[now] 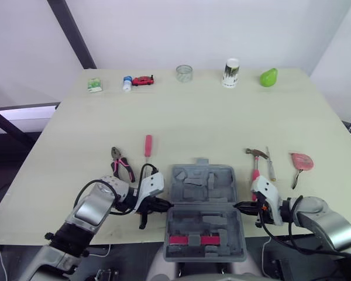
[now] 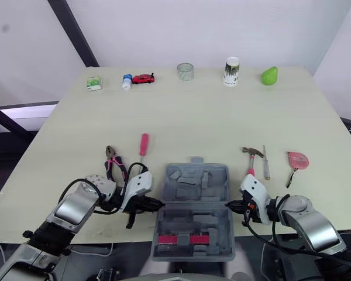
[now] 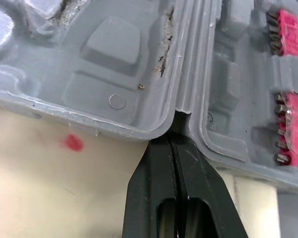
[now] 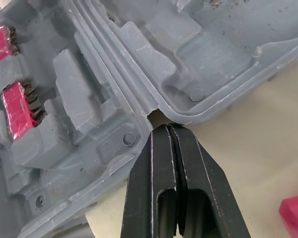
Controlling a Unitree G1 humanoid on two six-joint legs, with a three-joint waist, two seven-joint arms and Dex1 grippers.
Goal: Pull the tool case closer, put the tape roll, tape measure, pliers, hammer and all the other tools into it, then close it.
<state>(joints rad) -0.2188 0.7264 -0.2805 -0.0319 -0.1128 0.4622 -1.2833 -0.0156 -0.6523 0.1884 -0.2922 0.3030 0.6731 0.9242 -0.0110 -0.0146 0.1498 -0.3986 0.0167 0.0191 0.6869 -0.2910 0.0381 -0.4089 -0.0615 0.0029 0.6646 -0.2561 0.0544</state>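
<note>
1. In the head views the open tool case lay between the left jaws and the right jaws. Its hinge line ran from one to the other, and its near half reached past the front edge of the counter. Beyond the left jaws lay the pliers and a red-handled screwdriver, both lengthwise away from the robot. Beyond the right jaws lay the hammer, head at the far end, with a slim tool just beside it. A pink item lay further out, too small to name. Bare counter stretched past these tools.
2. In the left wrist view the left jaws were pressed together, gripping nothing, with their tips set in the case's hinge notch. A red bit rack in the near half was cut off by the frame.
3. In the right wrist view the right jaws were likewise closed and empty, tips at the opposite hinge notch. A red corner beside them was cut off and I could not identify it.
</note>
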